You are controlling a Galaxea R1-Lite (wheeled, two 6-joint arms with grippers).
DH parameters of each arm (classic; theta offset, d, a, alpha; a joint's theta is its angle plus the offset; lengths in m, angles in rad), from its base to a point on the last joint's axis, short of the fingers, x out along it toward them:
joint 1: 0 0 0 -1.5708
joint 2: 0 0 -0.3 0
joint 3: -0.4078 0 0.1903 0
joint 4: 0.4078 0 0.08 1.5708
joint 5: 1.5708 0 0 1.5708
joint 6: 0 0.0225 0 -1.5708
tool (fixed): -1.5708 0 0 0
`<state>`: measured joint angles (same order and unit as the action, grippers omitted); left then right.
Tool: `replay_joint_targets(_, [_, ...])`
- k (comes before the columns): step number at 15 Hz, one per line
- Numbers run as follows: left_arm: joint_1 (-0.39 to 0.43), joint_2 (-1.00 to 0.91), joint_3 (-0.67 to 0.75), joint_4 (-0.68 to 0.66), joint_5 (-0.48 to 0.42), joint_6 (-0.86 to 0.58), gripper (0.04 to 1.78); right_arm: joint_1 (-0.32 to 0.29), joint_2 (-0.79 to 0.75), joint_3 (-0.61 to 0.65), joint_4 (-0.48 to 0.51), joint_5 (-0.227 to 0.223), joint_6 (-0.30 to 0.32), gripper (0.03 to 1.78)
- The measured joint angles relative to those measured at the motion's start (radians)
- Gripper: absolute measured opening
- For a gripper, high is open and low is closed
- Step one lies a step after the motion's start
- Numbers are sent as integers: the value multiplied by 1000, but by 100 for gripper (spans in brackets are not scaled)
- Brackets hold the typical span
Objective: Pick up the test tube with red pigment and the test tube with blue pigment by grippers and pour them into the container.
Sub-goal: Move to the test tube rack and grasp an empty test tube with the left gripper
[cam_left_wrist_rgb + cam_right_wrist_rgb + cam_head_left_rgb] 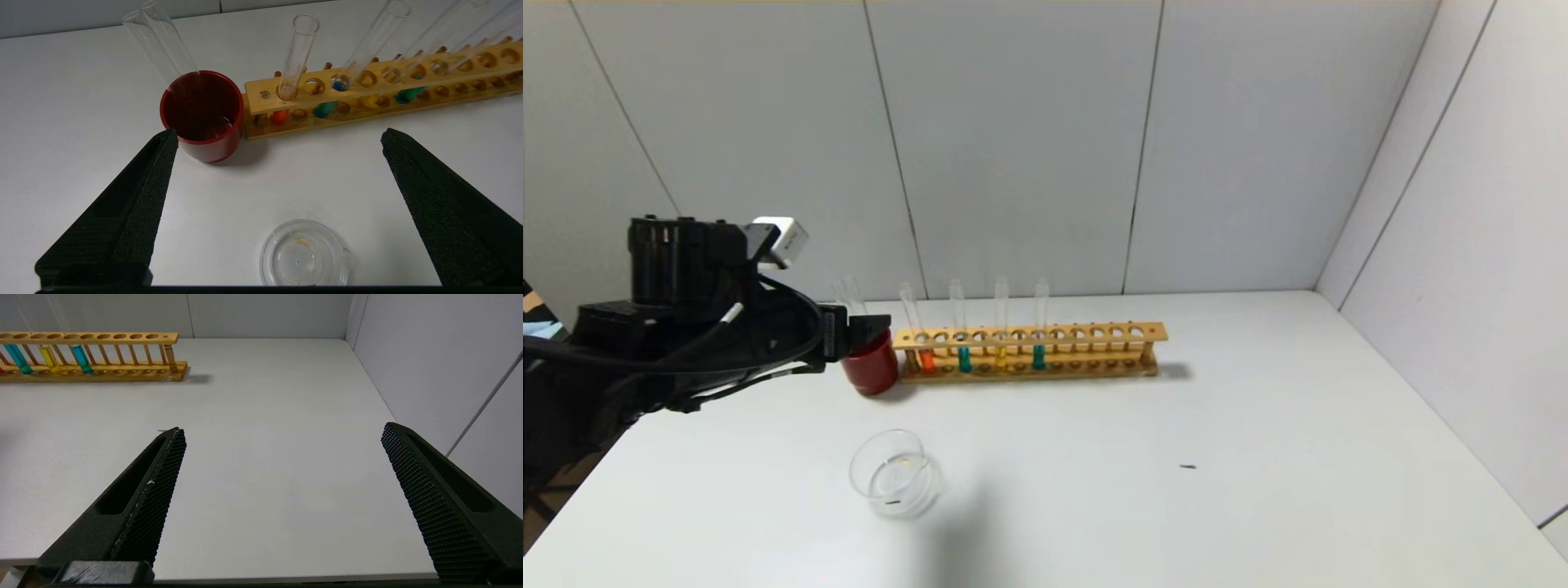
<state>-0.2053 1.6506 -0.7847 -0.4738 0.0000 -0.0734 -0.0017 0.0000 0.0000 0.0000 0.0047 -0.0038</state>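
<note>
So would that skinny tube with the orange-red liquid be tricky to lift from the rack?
Probably. The test tube with red pigment looks like thin, smooth glass, so likely fragile and slippery. It is tall and narrow, so it would likely roll or tip outside the wooden rack. Holding little liquid, it seems light.

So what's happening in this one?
Nothing is held yet. The left gripper hangs open near the dark red cup, facing the wooden rack. The red-pigment tube and a blue-pigment tube stand in the rack. The glass container sits in front. The right gripper is open over bare table.
</note>
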Motion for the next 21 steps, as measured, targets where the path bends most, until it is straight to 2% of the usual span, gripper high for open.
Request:
replay_joint_targets(3, [-37, 145, -21, -126, 101, -4, 175, 0, 0, 0, 0, 0, 0, 175])
replay_joint_targets(6, [-69, 260, -63, -231, 156, -6, 175, 0, 0, 0, 0, 0, 0, 175])
replay_joint_targets(10, [-84, 368, -157, -233, 210, -14, 175, 0, 0, 0, 0, 0, 0, 175])
replay_joint_targets(18, [-104, 452, -251, -228, 218, -53, 175, 0, 0, 0, 0, 0, 0, 175])
replay_joint_targets(21, [-106, 473, -270, -229, 226, -57, 159, 0, 0, 0, 0, 0, 0, 175])
